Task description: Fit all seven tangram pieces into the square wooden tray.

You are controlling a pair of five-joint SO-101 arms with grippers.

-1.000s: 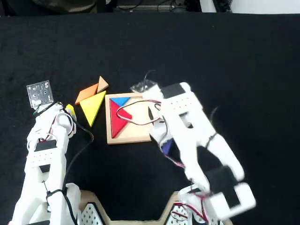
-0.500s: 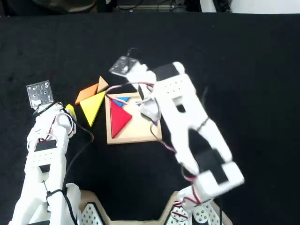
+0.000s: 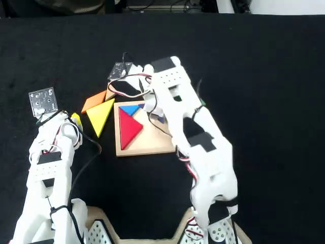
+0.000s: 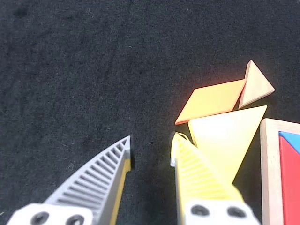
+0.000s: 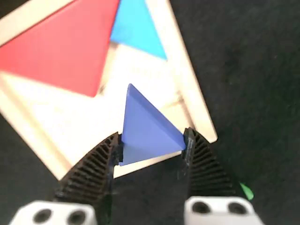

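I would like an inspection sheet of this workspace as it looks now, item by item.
Surface: black table cloth, flat.
Job's things: square wooden tray holds red triangle and light blue triangle; yellow triangle, orange parallelogram and tan triangle lie beside it.
Also the job's: green tangram piece on the cloth, mostly hidden under the right arm.
Grippers: left gripper, jaws open, beside the yellow triangle; right gripper shut on dark blue triangle over the tray's edge.
Cables: wires loop along both arms.
Surroundings: cords beyond the far edge.
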